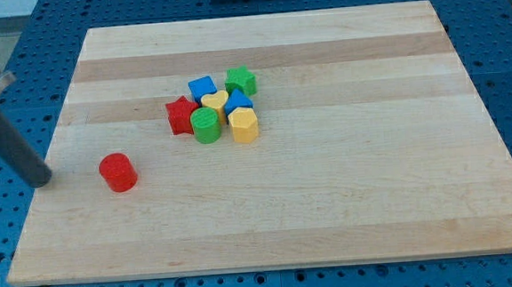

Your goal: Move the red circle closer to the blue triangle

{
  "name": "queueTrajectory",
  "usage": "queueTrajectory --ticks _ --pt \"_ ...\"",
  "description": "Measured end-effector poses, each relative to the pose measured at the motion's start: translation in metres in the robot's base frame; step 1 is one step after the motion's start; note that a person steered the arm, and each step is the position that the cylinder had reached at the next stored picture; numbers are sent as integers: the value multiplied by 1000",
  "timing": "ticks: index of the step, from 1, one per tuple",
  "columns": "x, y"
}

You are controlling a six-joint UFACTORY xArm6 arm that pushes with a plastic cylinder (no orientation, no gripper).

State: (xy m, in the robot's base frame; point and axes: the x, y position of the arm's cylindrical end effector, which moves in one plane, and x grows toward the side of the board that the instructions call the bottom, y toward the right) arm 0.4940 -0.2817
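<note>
Currently, at the view's far left, the dark rod slants down from the upper-left corner and my tip (pixel 42 179) sits at the left edge of the wooden board (pixel 350 218), right at the border with the blue perforated table (pixel 5 257). No jaws exist on this rig, so no apart/together state applies; the rod ends plain and touches no block.

Just to the right of my tip, apart from it with bare wood between, stands the red circle (pixel 117 171). It is a short cylinder, upright, flat face up; its axis is vertical and, being round, it shows no heading.

Further right and toward the view's top, well apart from my tip, lies a tight cluster. Order from the tip outward: red star-like block (pixel 180 114), with the green cylinder (pixel 206 125) just beside it on its lower right. Above those, blue cube (pixel 202 87). Next, yellow heart-like block (pixel 214 101) in the cluster's middle. Then the yellow hexagon-like block (pixel 244 125) at the cluster's bottom right, the blue triangle (pixel 238 101) directly above it, mostly visible, and the green block (pixel 240 79) at the top right, shape unclear.

Red circle and blue triangle are well apart, cluster blocks between them.

Containers: the board carries all eight blocks.
</note>
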Motion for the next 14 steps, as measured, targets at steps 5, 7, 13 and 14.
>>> queueTrajectory --ticks 5,7,13,14 --pt "35 137" --pt "39 246" --pt "-25 326" --pt "-45 328"
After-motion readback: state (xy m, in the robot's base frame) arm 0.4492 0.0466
